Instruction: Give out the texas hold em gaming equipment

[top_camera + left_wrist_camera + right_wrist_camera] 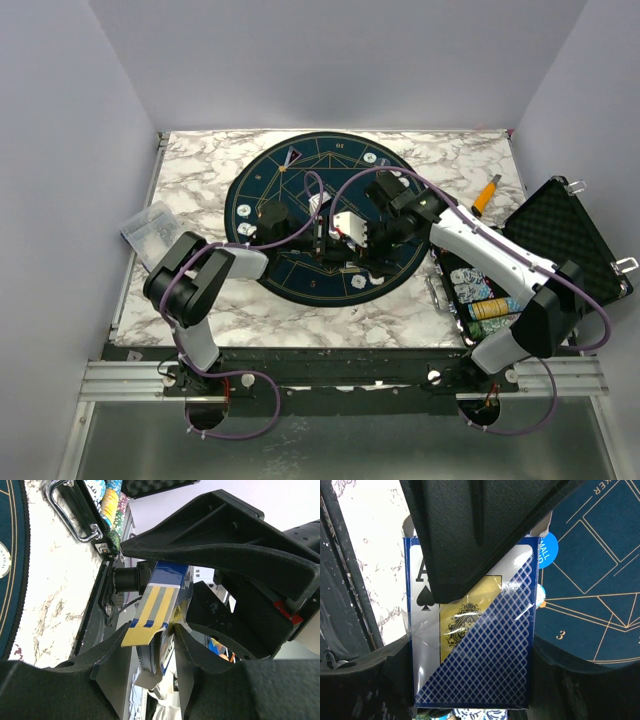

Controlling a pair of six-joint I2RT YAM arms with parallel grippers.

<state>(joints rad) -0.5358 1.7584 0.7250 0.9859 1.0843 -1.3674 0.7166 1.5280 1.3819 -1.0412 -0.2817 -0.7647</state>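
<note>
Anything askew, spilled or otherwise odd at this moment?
Nothing spilled. The card box is held in mid-air over the mat by the right tool, and its yellow end flap sticks out bent at the left tool. A crumpled clear plastic bag lies at the left edge of the table.

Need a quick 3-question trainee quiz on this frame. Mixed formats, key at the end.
1. Which gripper clamps the blue diamond-patterned card box?
2. True or false: the black foam-lined case is closed.
3. The orange-handled tool lies: A) on the case's lid; B) on the marble table, beside the case; C) inside the case.

Key:
1. The right gripper; the box sits between its fingers.
2. False; its lid stands open.
3. B
</note>
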